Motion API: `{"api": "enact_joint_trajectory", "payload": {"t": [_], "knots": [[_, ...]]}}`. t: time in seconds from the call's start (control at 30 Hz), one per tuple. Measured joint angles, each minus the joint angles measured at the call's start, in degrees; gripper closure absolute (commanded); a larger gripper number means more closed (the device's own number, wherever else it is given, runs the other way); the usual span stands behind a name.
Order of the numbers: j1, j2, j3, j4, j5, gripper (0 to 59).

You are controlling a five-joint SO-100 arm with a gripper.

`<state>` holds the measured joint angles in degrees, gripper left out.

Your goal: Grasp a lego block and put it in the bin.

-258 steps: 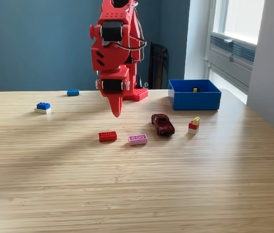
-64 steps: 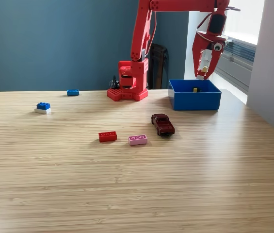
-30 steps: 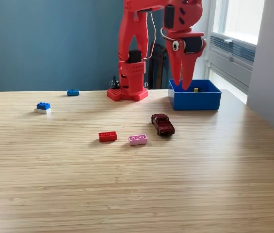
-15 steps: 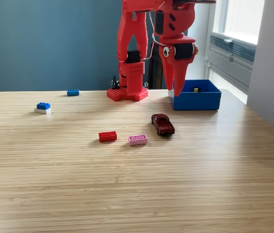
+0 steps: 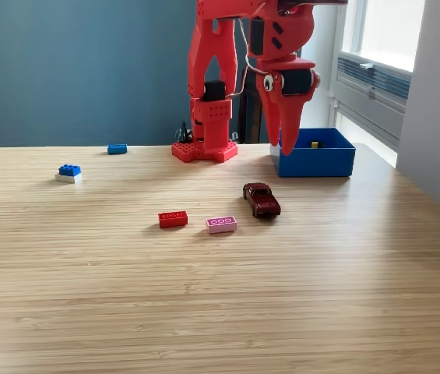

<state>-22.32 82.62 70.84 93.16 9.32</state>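
The blue bin [image 5: 313, 158] stands at the back right of the wooden table, and a small yellow piece [image 5: 313, 144] shows inside it. My red gripper [image 5: 286, 146] hangs pointing down just in front of the bin's left corner, partly open with nothing in it. A red lego block [image 5: 173, 219] and a pink one [image 5: 221, 224] lie mid-table, below and to the left of the gripper. At the far left sit a blue block [image 5: 117, 148] and a blue-on-white block [image 5: 68, 172].
A dark red toy car [image 5: 262, 199] sits right of the pink block, under the gripper's front. The arm's red base [image 5: 205, 148] stands at the back centre. A window wall [image 5: 438, 101] borders the table's right side.
The small red, yellow and white block has left the table; it was held over the bin. Since then the gripper swung left and lower, off the bin. Over the last half second it barely moved.
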Motion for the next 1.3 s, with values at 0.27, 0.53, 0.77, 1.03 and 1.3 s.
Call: {"api": "enact_joint_trajectory", "payload": {"t": [0.27, 0.53, 0.77, 1.03, 1.3], "knots": [[11.34, 0.0, 1.93, -6.15, -2.37, 42.3], [25.22, 0.0, 7.29, -12.48, -8.88, 39.0], [27.86, 0.18, 16.88, -14.15, -15.73, 36.5], [30.67, 0.35, 22.15, -19.51, -24.43, 33.8], [32.26, 0.35, 22.15, -23.64, -27.16, 33.4]]}}
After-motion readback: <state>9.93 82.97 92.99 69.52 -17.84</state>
